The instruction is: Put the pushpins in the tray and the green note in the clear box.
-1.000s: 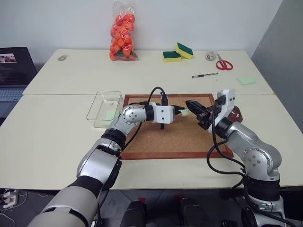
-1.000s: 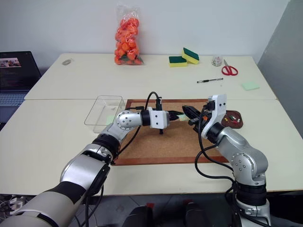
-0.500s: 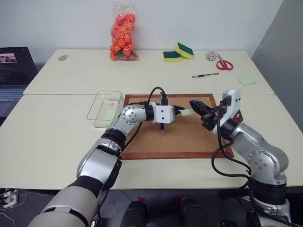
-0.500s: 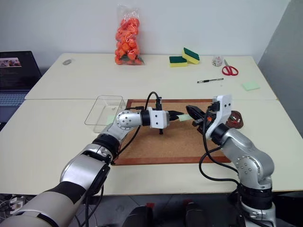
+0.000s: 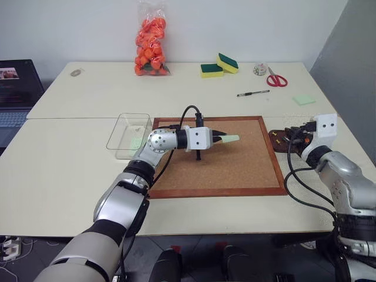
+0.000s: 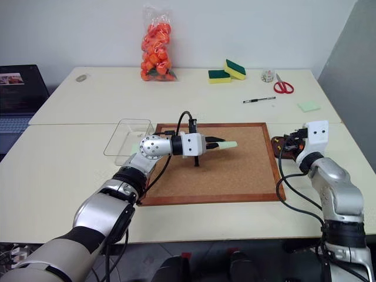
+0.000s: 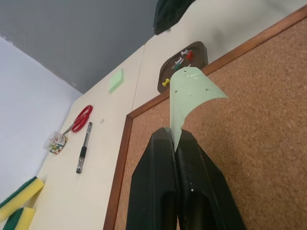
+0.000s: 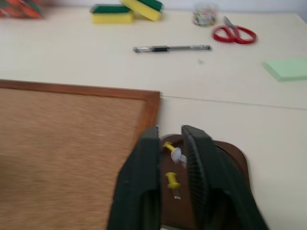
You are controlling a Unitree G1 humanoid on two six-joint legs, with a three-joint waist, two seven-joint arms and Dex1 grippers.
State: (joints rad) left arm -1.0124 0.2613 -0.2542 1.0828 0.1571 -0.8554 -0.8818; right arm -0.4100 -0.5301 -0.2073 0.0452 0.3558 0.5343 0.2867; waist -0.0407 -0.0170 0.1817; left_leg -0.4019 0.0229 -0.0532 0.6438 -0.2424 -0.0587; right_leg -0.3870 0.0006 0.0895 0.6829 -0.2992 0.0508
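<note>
The left gripper [image 5: 218, 139] is clenched on one end of the green note [image 5: 230, 138], which projects level toward frame right over the cork board [image 5: 235, 170]. The clear box [image 5: 129, 134] lies to the left, beside the board's upper left corner, nearest the left arm. The right gripper [image 8: 169, 143] hangs over the tray [image 8: 230, 155], jaws slightly parted and empty above the pushpins [image 8: 171, 181].

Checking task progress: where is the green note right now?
The green note is pinched in the shut left gripper, held above the middle of the cork board, right of the clear box.
</note>
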